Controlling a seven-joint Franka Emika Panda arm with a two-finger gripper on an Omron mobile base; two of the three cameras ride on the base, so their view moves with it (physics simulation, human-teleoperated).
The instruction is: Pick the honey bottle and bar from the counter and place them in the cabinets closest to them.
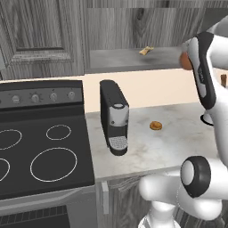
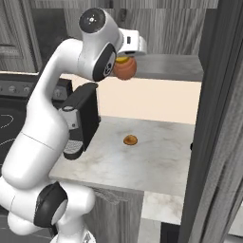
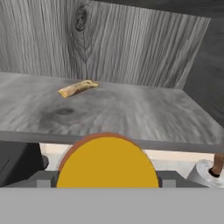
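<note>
The rounded orange-brown honey bottle (image 2: 125, 69) sits clamped between the dark fingers (image 3: 41, 178), one on each side of it, its yellow cap facing away from the open dark grey wood-grain cabinet (image 3: 131, 109). It hangs just before the cabinet's shelf edge, high above the pale marbled bench (image 2: 142, 156). A small tan packet (image 3: 78, 88) lies on the shelf floor, deeper inside.

Flat, even rendered light with no single source to be made out. The counter (image 1: 178, 133) reads bright and pale; the cabinets (image 1: 124, 58) sit dimmer, their shelf dull grey. Shadows are faint and soft. No glare. Edges look soft and slightly blurred throughout.
</note>
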